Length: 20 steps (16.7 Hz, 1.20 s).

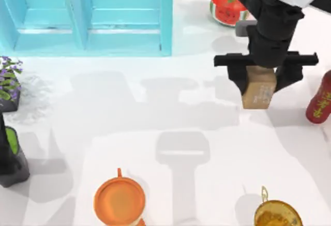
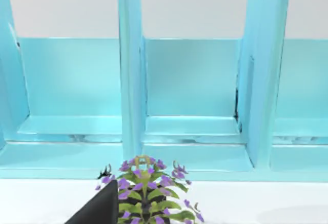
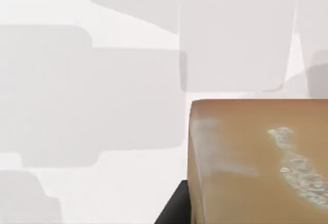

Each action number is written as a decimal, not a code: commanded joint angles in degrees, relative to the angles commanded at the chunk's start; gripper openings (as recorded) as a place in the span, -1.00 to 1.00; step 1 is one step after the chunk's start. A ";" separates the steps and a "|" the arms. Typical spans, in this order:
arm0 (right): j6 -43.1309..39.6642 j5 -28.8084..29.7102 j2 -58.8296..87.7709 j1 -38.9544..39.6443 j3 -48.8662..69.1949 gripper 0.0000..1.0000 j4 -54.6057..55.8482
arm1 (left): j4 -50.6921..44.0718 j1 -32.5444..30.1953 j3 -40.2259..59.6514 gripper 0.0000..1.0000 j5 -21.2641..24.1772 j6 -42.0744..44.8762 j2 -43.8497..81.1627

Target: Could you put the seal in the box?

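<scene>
Right pincer (image 1: 259,84) sits upper right of the top view, fingers closed on the seal (image 1: 258,87), which is lifted off the bench (image 1: 170,127); right wrist view shows the tan block (image 3: 256,162) close up with whitish marks. Red bottle (image 1: 319,99) just right of it, watermelon (image 1: 227,3) above. Turquoise box (image 1: 88,16) upper left, well apart. Left pincer (image 1: 10,156) parked at left edge, can't tell its opening.
</scene>
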 joint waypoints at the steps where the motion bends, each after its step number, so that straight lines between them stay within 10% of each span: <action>1: -0.11 -0.08 -0.39 0.05 2.01 -1.00 -2.37 | 0.00 0.00 0.00 1.00 0.00 0.00 0.00; 12: -2.11 -0.17 -3.76 -2.00 8.42 -1.00 -7.10 | 0.00 0.00 0.00 1.00 0.00 0.00 0.00; 20: -28.44 1.01 -17.22 -29.13 7.42 -1.00 -4.82 | 0.00 0.00 0.00 1.00 0.00 0.00 0.00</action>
